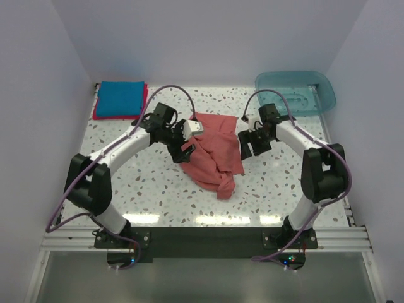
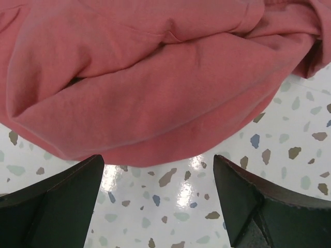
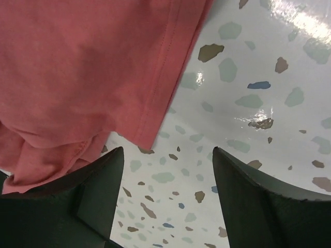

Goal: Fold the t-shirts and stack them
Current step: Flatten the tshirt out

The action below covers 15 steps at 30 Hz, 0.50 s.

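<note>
2 t-shirts, blue shirt (image 1: 120,93) on crimson-pink shirt (image 1: 100,114), sit folded at the far-left corner. L gripper (image 2: 158,170), jaws spread & empty, faces a rounded fold of the salmon-red shirt (image 1: 211,154), crumpled mid-table (image 1: 284,183); R gripper (image 3: 168,160), also spread, nothing held, sits at its hemmed edge. Advice: each pinches 1 layer at an edge, then draw apart to flatten before folding.

No legible text or labels anywhere
</note>
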Available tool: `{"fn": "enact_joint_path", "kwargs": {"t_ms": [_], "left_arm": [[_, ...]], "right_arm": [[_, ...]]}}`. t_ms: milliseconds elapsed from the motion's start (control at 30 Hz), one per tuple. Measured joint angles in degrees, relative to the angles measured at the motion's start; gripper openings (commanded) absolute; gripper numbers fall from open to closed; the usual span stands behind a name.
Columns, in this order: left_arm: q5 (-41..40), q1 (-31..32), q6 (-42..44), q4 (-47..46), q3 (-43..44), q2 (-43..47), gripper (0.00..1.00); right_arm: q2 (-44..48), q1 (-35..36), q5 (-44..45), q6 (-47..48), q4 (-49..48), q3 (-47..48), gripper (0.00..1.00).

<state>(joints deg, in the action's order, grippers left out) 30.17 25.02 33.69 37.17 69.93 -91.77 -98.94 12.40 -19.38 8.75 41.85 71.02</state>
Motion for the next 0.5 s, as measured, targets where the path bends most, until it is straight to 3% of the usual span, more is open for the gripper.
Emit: {"fn": "enact_joint_path", "kwargs": {"t_ms": [267, 500], "left_arm": [[-0.68, 1.16, 1.57, -6.43, -0.28, -3.28, 0.99], [-1.7, 1.16, 2.64, -11.21, -2.56, -2.49, 1.0]], "right_arm": [[-3.52, 0.72, 0.7, -4.39, -6.58, -4.68, 0.69], [-3.82, 7.21, 3.58, -6.64, -11.69, -6.75, 0.7]]}}
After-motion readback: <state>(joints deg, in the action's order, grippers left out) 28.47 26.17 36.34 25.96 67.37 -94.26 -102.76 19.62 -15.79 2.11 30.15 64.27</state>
